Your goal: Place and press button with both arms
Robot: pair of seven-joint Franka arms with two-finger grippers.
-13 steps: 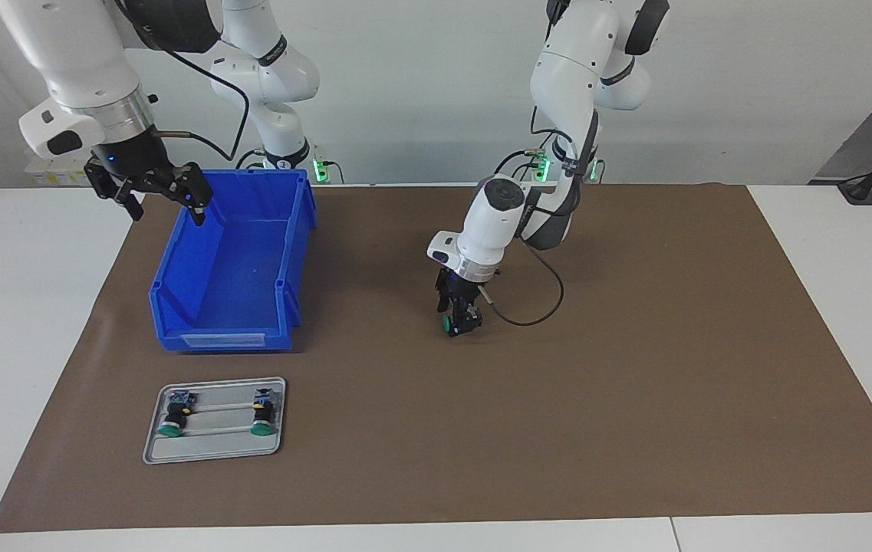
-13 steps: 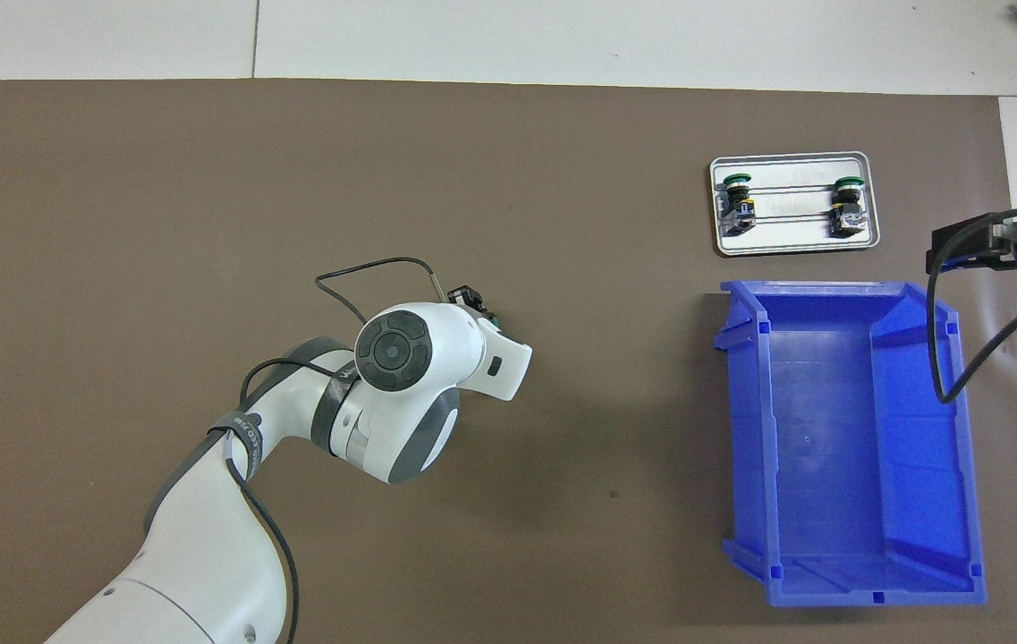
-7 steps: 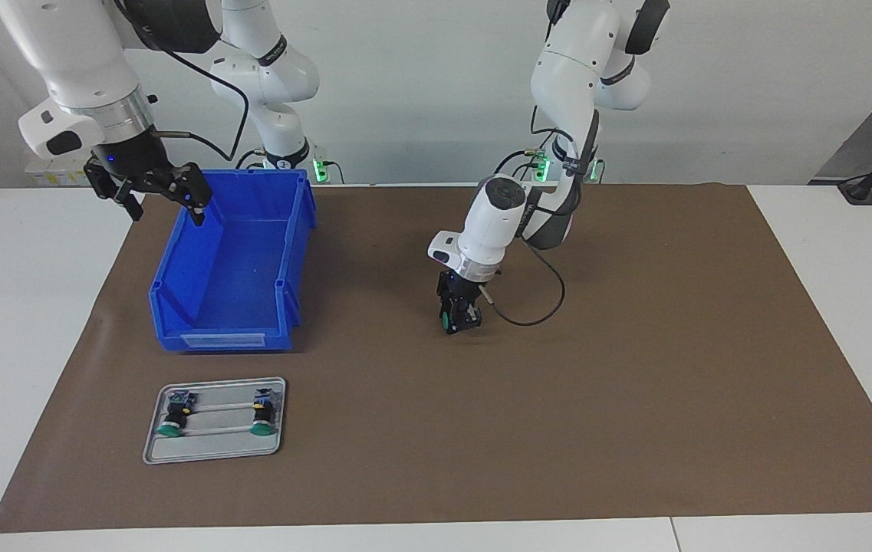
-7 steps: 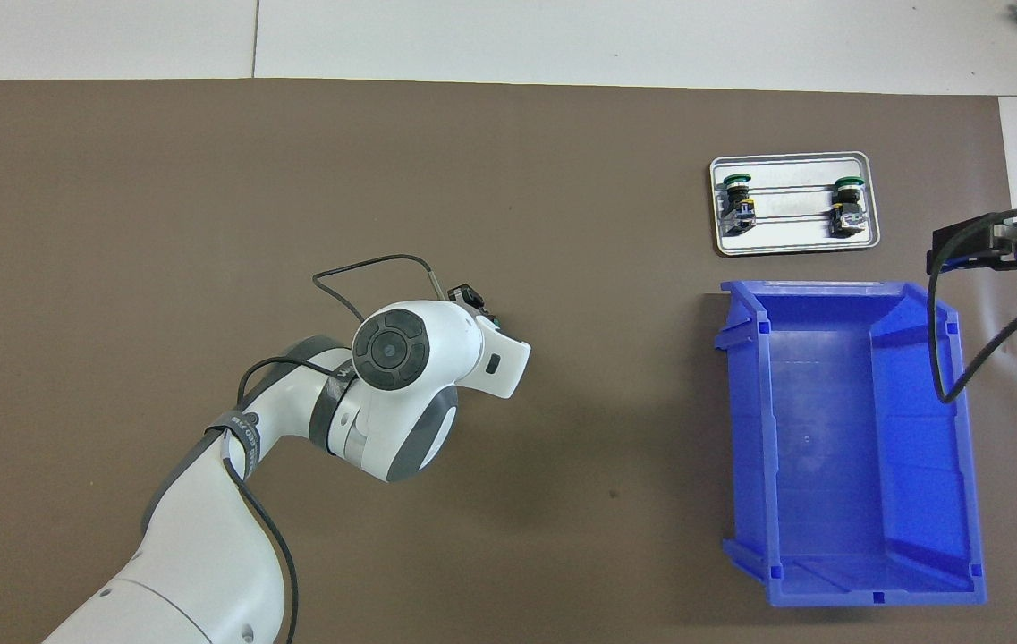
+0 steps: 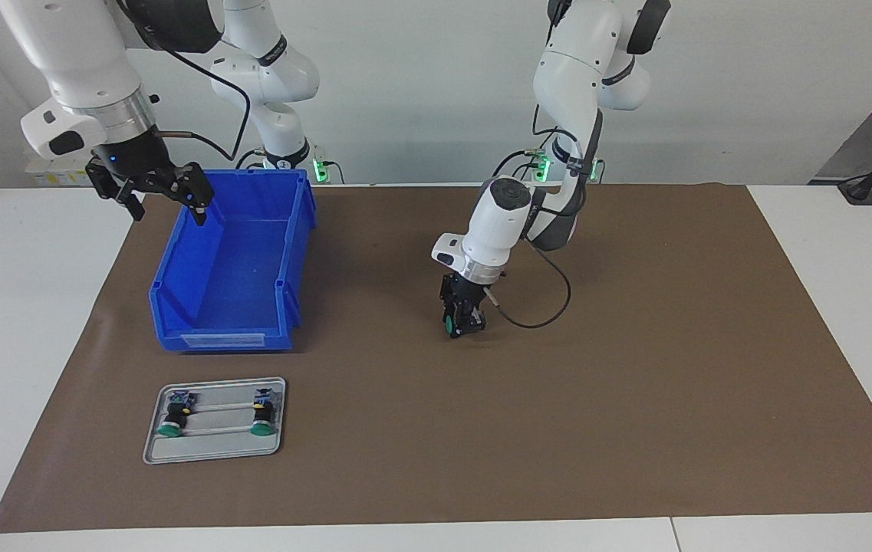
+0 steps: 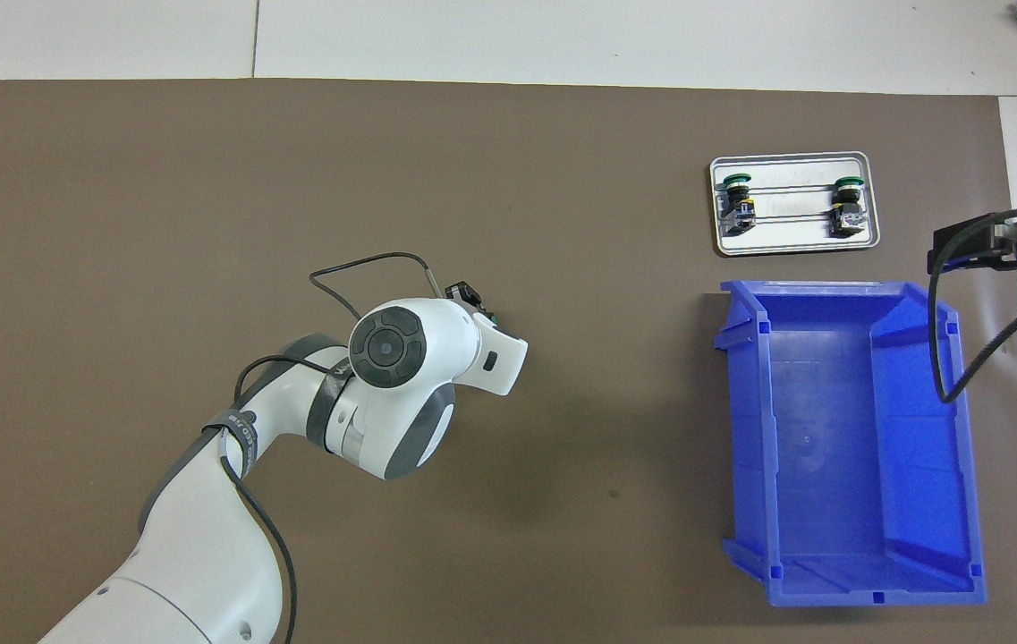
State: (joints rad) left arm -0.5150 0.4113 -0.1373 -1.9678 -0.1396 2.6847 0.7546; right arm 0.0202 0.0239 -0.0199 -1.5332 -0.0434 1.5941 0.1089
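My left gripper (image 5: pixel 462 319) is shut on a button (image 5: pixel 450 326) with a green cap and holds it low over the middle of the brown mat (image 5: pixel 635 383). I cannot tell whether the button touches the mat. In the overhead view the wrist hides most of this gripper (image 6: pixel 469 299), and only a sliver of the green cap (image 6: pixel 491 315) shows. My right gripper (image 5: pixel 153 192) is open and empty, raised over the blue bin's rim at the right arm's end; it also shows in the overhead view (image 6: pixel 984 245).
The empty blue bin (image 5: pixel 175 253) (image 6: pixel 745 429) stands toward the right arm's end. A grey tray (image 5: pixel 213 452) (image 6: pixel 792 243), farther from the robots than the bin, holds two more buttons (image 5: pixel 171 419) (image 5: pixel 262 415). A black cable (image 5: pixel 539 307) loops beside the left wrist.
My left gripper has shifted slightly farther from the robots with the button, staying low over the mat. The right arm has hardly moved.
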